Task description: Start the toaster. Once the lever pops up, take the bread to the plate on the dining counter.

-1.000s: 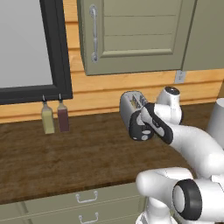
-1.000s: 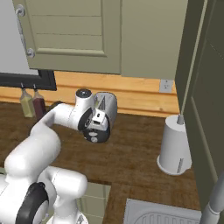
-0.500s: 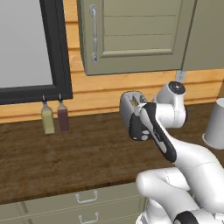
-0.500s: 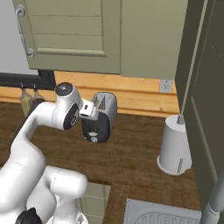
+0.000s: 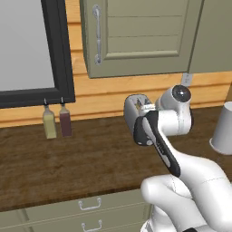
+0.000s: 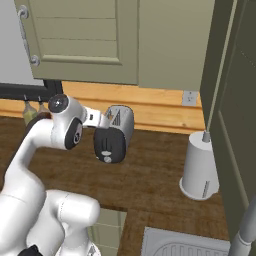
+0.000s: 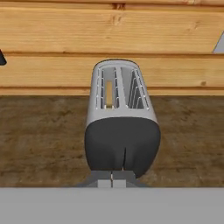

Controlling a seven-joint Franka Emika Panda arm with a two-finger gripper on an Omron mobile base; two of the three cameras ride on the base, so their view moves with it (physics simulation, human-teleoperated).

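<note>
Two-finger gripper (image 7: pixel 117 180), fully closed on nothing, sits near black end panel of small silver-white toaster (image 7: pixel 121 114) on dark wood worktop (image 5: pixel 68 163), likely closed to press lever.

The arm (image 5: pixel 181 167) was glossy white, built of rounded, bulbous segments. Dark grey discs capped its joints, and a black band ran along one link. The end effector (image 7: pixel 112 180) showed two small grey finger tips pressed together.
</note>
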